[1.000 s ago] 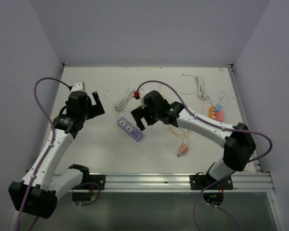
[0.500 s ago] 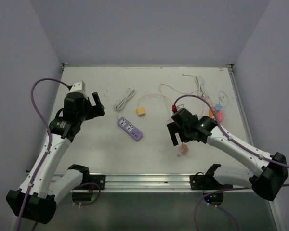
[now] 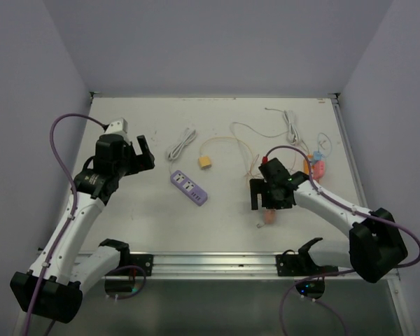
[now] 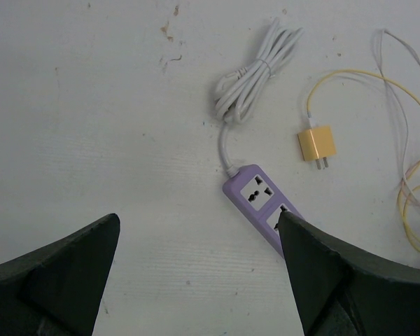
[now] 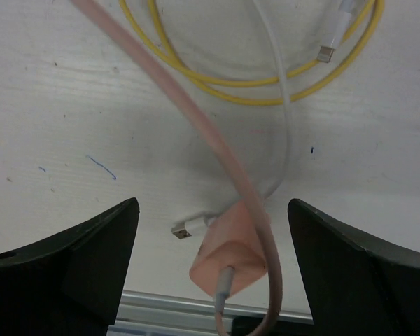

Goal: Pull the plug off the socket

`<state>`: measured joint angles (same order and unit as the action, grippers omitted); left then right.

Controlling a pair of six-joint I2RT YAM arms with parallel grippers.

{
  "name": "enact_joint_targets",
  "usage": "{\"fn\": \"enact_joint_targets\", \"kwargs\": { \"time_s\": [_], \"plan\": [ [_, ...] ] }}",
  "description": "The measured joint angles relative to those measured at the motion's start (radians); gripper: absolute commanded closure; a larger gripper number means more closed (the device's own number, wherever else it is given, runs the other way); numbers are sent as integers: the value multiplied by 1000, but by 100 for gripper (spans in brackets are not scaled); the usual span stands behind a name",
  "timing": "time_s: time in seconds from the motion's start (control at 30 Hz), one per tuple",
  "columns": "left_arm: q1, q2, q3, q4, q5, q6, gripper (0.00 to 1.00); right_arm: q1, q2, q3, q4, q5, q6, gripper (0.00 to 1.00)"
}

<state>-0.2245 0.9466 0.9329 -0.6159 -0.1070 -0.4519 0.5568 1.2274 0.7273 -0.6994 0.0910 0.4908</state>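
Yellow plug (image 4: 315, 143) lies clear of purple power strip (image 4: 262, 203); judged light, rigid, smooth, best pinched across flat sides; left tool (image 4: 198, 234) and right tool (image 5: 213, 210) spread, empty.

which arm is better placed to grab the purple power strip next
Left, probably. The left gripper is open, with the purple power strip just ahead of it in its wrist view. The right gripper hovers open over a pink adapter, further to the right.
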Motion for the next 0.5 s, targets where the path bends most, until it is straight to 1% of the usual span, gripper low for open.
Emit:
{"fn": "enact_joint_targets", "kwargs": {
  "time_s": [0.1,0.23,0.3,0.33,0.4,0.43,0.47,0.5],
  "plan": [
    [0,0,-6,1,3,0,0,-15,59,-5,68,-7,17,12],
    [0,0,-16,-2,4,0,0,-22,112,-10,111,11,42,16],
    [0,-2,-16,0,4,0,0,-26,129,-17,127,23,51,22],
    [0,-2,-16,0,4,0,0,-26,135,-19,133,23,55,30],
    [0,-2,-20,2,4,1,0,-27,149,-21,150,22,58,35],
    [0,-2,-22,2,5,1,0,-27,157,-21,160,21,57,40],
    [0,-2,-26,2,7,1,0,-27,169,-21,172,16,55,54],
    [0,-2,-29,2,9,0,0,-27,183,-17,177,16,45,60]
  ]
}}
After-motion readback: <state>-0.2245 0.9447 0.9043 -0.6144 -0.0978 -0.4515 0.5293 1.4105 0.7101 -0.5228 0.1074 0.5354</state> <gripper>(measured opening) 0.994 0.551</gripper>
